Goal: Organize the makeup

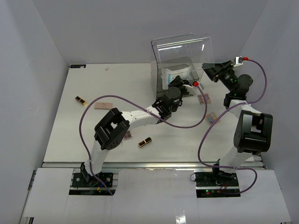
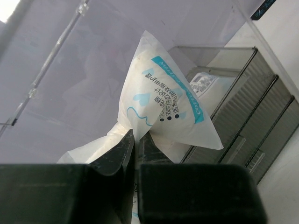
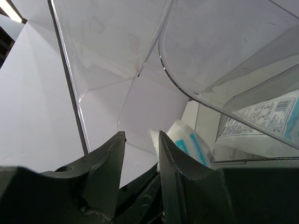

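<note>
White-blue sachet tip-up, long axis near vertical. Left arm stretched into acrylic box, left gripper pinching its bottom edge. Right gripper: can't tell.

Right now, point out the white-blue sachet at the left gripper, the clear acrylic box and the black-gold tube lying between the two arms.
white-blue sachet (image 2: 163,105): left wrist view, on its printed face.
clear acrylic box (image 1: 180,51): top external view, on its raised lid.
black-gold tube (image 1: 145,142): top external view, on its middle.

Lighting is bright, even and overhead; a ceiling strip light flares white at the frame corner. Table shadows are soft. Wrist-view foregrounds are dark and slightly blurred.
</note>
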You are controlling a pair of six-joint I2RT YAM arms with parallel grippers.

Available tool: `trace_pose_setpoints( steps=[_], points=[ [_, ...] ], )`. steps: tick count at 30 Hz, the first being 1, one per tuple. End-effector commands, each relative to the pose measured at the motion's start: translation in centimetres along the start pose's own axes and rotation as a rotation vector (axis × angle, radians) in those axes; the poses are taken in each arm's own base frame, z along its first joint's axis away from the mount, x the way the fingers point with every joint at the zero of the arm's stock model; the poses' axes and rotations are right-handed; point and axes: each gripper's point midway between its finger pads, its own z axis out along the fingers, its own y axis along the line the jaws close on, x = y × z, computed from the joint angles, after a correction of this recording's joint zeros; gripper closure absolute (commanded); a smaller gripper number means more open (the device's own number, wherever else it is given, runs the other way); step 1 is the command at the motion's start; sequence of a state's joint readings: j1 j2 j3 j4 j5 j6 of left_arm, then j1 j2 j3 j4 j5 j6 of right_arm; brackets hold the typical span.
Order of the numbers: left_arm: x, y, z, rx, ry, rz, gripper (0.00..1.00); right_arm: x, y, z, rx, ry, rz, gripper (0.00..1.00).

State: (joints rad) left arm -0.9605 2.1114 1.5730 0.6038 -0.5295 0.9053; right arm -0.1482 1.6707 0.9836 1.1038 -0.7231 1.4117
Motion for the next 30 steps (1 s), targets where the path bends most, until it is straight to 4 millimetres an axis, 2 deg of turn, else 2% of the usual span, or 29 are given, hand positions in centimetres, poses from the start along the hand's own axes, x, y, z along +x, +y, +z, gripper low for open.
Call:
trace_pose_setpoints(
  steps=[1, 11, 18, 21, 24, 26, 28, 30],
  points=[
    [0.1, 1.9, 1.2, -0.071, 0.01, -0.006, 0.84, 0.0, 3.9, -0.2, -0.103, 0.006, -0.094, 0.59],
    [1.3, 2.7, 2.9, -0.118, 0.04, 0.003, 0.77, 0.1, 3.8, -0.2, -0.101, 0.009, -0.09, 0.59],
    [2.1, 2.1, 3.6, -0.1, 0.054, -0.007, 0.71, 0.1, 3.7, -0.3, -0.1, 0.009, -0.09, 0.59],
    [2.9, 1.5, 3.9, -0.081, 0.077, -0.006, 0.6, 0.1, 3.7, -0.3, -0.1, 0.009, -0.091, 0.59],
    [3.8, 1.0, 4.1, -0.071, 0.101, 0.0, 0.43, 0.2, 3.7, -0.3, -0.098, 0.012, -0.088, 0.59],
    [4.4, 0.8, 4.0, -0.067, 0.117, -0.002, 0.28, 0.3, 3.6, -0.4, -0.097, 0.013, -0.087, 0.59],
    [4.6, 0.6, 3.8, -0.065, 0.124, -0.014, 0.18, 0.3, 3.6, -0.4, -0.097, 0.01, -0.088, 0.59],
    [4.2, 1.0, 3.6, -0.063, 0.12, -0.035, 0.12, 0.4, 3.5, -0.4, -0.095, 0.011, -0.085, 0.59]
  ],
)
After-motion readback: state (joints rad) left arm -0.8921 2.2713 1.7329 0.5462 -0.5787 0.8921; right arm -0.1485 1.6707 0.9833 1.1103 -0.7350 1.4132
